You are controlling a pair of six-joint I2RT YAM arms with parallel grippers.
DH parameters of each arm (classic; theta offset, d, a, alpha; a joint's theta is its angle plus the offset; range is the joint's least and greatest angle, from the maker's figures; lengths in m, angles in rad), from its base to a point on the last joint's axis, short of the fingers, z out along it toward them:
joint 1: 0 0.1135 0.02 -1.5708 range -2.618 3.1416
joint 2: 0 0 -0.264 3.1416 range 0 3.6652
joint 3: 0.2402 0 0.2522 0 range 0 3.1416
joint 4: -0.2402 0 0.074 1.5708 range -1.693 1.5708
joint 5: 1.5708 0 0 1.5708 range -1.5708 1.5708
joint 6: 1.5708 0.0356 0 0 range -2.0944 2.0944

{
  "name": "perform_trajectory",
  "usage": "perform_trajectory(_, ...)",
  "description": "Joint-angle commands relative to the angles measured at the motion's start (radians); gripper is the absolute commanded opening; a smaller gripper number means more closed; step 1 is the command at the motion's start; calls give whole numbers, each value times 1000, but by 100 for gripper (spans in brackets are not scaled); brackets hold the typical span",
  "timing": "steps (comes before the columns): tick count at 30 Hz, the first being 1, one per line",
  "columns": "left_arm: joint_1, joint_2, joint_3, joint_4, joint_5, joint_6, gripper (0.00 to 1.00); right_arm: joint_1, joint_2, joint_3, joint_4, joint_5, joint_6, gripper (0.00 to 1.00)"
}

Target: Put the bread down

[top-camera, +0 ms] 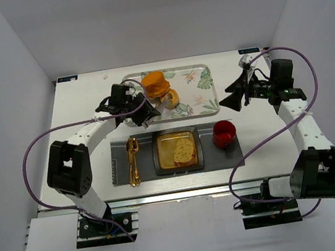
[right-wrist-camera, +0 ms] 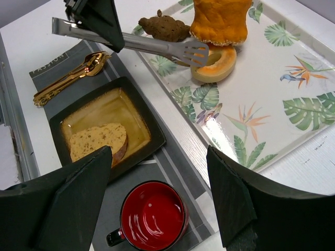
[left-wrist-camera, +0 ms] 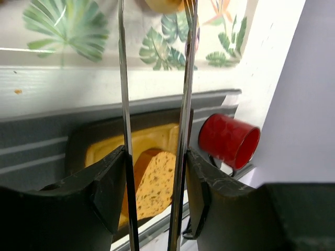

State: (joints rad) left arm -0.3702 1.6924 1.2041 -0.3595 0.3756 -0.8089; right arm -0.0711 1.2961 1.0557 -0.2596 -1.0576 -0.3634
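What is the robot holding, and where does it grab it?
The left gripper holds metal tongs near their handle end, squeezing both arms. The right gripper is open and empty.

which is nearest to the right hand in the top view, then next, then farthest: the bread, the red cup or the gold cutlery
1. red cup: nearest, just below the right hand in the picture, at the right end of the mat.
2. bread: on the dark square plate, mid-mat.
3. gold cutlery: farthest, at the left end.
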Motion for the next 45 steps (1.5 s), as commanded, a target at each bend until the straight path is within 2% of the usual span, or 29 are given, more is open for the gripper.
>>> perform_trajectory(1,31,15,25,63,48,-53,56,4,-26,-5,29,-16,-6,78)
perform_trajectory(5,50,56,31,63,69,-62,56,4,-21,0,33,-13,-5,78)
perform_trajectory(8,54,78,28,99,103,-78,51,4,-18,3,36,-13,-2,78)
perform_trajectory(12,56,89,23,142,169,-85,26,4,-18,4,36,-8,1,78)
perform_trajectory(19,59,-19,-32,133,270,-62,11,5,-21,3,34,-7,4,78)
perform_trajectory(28,109,-307,-231,64,442,23,8,4,-18,-8,31,-15,3,78)
perform_trajectory(31,134,-417,-316,-7,488,74,8,7,-14,-8,30,-18,1,78)
perform_trajectory(35,137,-520,-409,-207,506,177,8,14,-12,-7,23,-18,-6,78)
perform_trajectory(39,137,-623,-507,-314,474,206,10,28,-8,-3,13,-10,-20,78)
perform_trajectory(41,137,-643,-530,-317,462,200,11,40,-6,-5,10,-7,-25,78)
perform_trajectory(43,137,-643,-548,-305,447,195,16,47,-3,-5,8,-2,-29,78)
perform_trajectory(45,139,-632,-554,-305,427,192,35,56,-3,1,6,-2,-32,78)
